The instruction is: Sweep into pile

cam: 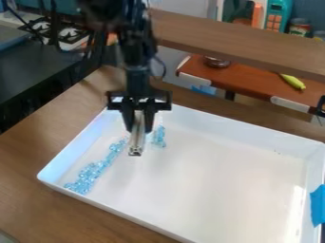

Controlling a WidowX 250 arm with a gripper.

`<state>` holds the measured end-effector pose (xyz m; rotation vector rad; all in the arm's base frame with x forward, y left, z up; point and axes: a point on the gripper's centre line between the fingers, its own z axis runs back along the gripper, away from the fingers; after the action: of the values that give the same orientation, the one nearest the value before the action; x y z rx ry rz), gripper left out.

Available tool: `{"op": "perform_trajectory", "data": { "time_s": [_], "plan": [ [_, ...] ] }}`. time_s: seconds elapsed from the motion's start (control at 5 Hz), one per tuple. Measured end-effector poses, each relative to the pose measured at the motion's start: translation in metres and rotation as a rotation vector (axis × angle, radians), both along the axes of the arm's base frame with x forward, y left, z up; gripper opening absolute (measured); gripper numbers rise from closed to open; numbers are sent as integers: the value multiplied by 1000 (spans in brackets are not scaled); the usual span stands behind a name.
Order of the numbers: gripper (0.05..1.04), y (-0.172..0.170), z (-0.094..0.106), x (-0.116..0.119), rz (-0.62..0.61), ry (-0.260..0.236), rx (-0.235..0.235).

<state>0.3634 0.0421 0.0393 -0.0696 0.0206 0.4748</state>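
On both sides of the tool lie blue pieces.

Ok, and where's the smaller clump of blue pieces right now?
In the camera view, the smaller clump is toward the upper left of the tray, just right of the pale tool in the gripper.

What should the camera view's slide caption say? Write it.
WidowX arm with a pale bar in its jaws, over a white tray of translucent blue beads.
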Motion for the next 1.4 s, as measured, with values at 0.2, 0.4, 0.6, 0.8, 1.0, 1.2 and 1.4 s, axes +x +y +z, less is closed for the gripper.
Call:
{"op": "perform_trajectory", "data": {
  "time_s": [0.2,0.4,0.6,0.8,1.0,1.2,1.4],
  "plan": [
    [379,-35,12,20,-4,-31,-26],
    [378,-50,-22,30,14,47,9],
    [378,-48,-42,39,39,60,41],
    [379,-50,-50,40,35,72,68],
    [378,-42,-53,37,38,81,72],
    [378,-21,-56,26,49,100,78],
    [378,6,-53,14,76,110,77]
  ]
}}
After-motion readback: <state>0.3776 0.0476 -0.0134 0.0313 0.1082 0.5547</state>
